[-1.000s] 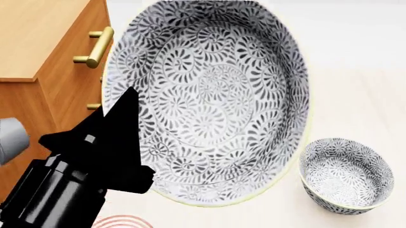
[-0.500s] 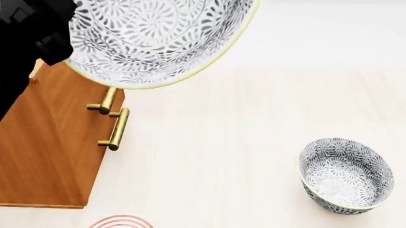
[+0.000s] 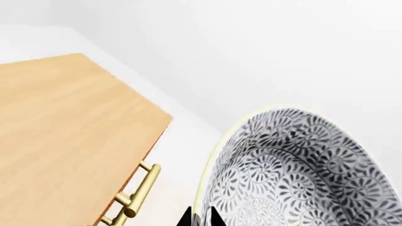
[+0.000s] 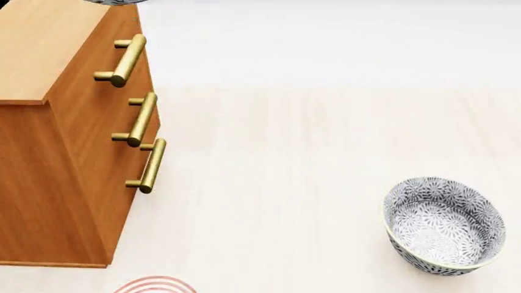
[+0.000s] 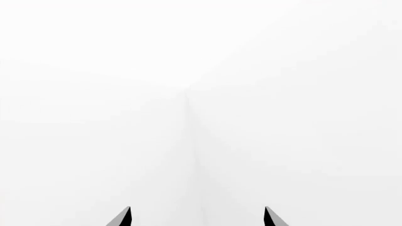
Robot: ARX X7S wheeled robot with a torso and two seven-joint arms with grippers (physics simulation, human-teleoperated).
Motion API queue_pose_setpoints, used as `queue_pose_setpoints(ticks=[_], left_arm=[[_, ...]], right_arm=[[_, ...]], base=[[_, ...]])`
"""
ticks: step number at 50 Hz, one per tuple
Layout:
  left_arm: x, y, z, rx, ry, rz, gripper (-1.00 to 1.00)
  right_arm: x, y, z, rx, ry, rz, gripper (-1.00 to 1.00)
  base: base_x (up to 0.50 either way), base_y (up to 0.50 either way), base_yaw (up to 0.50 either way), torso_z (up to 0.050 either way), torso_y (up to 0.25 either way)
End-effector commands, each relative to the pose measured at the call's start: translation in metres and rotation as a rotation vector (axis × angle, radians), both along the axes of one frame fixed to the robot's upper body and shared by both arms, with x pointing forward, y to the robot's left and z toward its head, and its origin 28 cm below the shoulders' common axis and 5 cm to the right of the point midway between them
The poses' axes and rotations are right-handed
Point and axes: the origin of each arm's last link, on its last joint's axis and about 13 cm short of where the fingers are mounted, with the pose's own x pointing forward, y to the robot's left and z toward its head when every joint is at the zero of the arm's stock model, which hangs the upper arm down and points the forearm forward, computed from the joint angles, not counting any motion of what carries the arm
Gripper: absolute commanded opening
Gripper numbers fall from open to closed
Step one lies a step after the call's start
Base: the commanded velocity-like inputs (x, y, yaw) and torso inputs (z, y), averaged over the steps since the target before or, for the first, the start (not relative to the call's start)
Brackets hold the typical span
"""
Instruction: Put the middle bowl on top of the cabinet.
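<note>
In the left wrist view the middle bowl (image 3: 301,174), white with a dense grey-black leaf pattern and a pale rim, fills the near corner. My left gripper (image 3: 199,217) is shut on its rim, one black fingertip on each side of the wall. The cabinet (image 3: 63,136) lies beside the bowl, its flat light top and a brass handle (image 3: 139,197) showing. In the head view the cabinet (image 4: 57,122) stands at the left, and only a sliver of the bowl (image 4: 114,2) shows at the top edge above it. My right gripper (image 5: 196,217) is open, facing blank white.
Another patterned bowl (image 4: 443,223) sits on the pale floor at the lower right of the head view. Three brass handles (image 4: 138,119) line the cabinet's front. A pink ringed mark (image 4: 155,285) shows at the bottom edge.
The bowl and my left arm have risen out of the head view, leaving only a sliver at the top edge. The cabinet's top and all its handles are now uncovered.
</note>
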Motion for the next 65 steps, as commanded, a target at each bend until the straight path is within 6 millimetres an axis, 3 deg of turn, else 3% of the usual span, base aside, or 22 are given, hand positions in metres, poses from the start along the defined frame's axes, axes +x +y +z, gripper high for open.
queue_pose_setpoints(ticks=[1,7,19,30,48,59,65], left_arm=[[0.043,0.015,0.014,-0.029,0.099,0.200,-1.00],[0.067,0.029,0.007,-0.023,0.136,0.381,-1.00],[0.106,0.049,-0.005,0.006,0.242,0.563,-1.00],[0.126,0.063,-0.016,0.002,0.299,0.643,-1.00],[0.136,0.083,-0.026,-0.266,0.373,0.721,-1.00],[0.140,0.094,-0.026,-0.295,0.345,0.767,-1.00],[0.143,0.094,-0.035,-0.285,0.355,0.769,-1.00]], right_arm=[[-0.002,0.000,0.000,0.000,-0.001,0.001,1.00],[-0.002,-0.001,0.000,0.002,-0.006,-0.003,1.00],[-0.001,0.001,0.001,-0.002,-0.005,0.003,1.00],[-0.003,0.001,0.002,-0.005,-0.011,0.003,1.00],[-0.003,0.001,0.002,-0.007,-0.014,0.000,1.00],[-0.001,0.001,0.002,-0.010,-0.020,-0.002,1.00],[0.000,0.001,0.001,-0.012,-0.020,-0.002,1.00]], base=[[0.00,0.00,0.00,0.000,0.000],[0.00,0.00,0.00,0.000,0.000],[0.00,0.00,0.00,0.000,0.000],[0.00,0.00,0.00,0.000,0.001],[0.00,0.00,0.00,0.000,0.000],[0.00,0.00,0.00,0.000,0.000],[0.00,0.00,0.00,0.000,0.002]])
